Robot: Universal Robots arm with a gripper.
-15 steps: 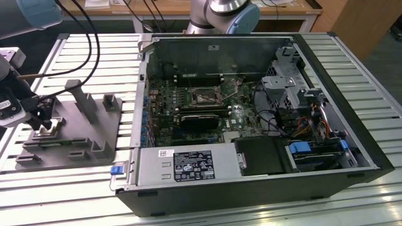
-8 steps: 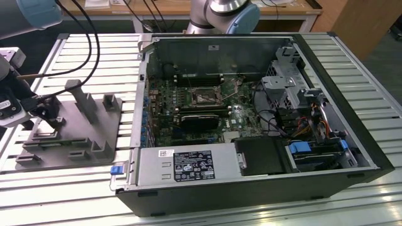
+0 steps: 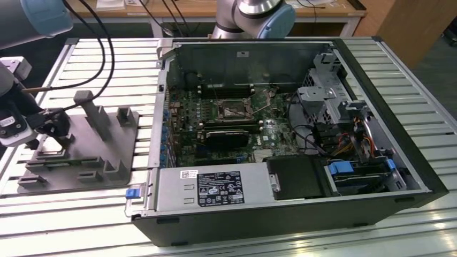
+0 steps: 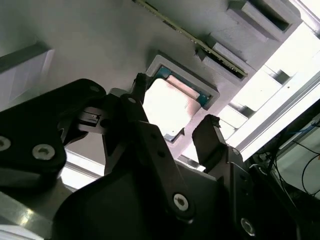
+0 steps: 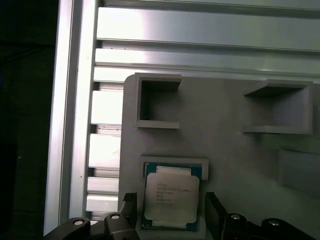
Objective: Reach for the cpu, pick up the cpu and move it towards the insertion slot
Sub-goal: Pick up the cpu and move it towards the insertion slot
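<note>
The cpu (image 5: 171, 199) is a flat silvery square chip with a blue-green rim, lying in a shallow pocket of the grey fixture (image 5: 225, 150). In both wrist views my gripper (image 5: 170, 200) is open and low over it, with one black finger (image 5: 131, 205) on each side of the chip and a small gap on both sides. The second wrist view shows the cpu (image 4: 167, 105) between the same fingers (image 4: 207, 135). In the exterior view my gripper (image 3: 53, 126) hangs over the fixture (image 3: 85, 144) at the exterior view's left. The insertion slot (image 3: 234, 111) sits on the motherboard inside the open computer case.
The grey fixture carries upright posts (image 3: 93, 112) and raised blocks (image 3: 127, 116) close to my gripper. The computer case (image 3: 286, 134) lies open on the slatted metal table (image 3: 85, 59), with a black heatsink (image 3: 227, 138), cables and drive bays inside. Black cables (image 3: 100, 48) trail from the arm.
</note>
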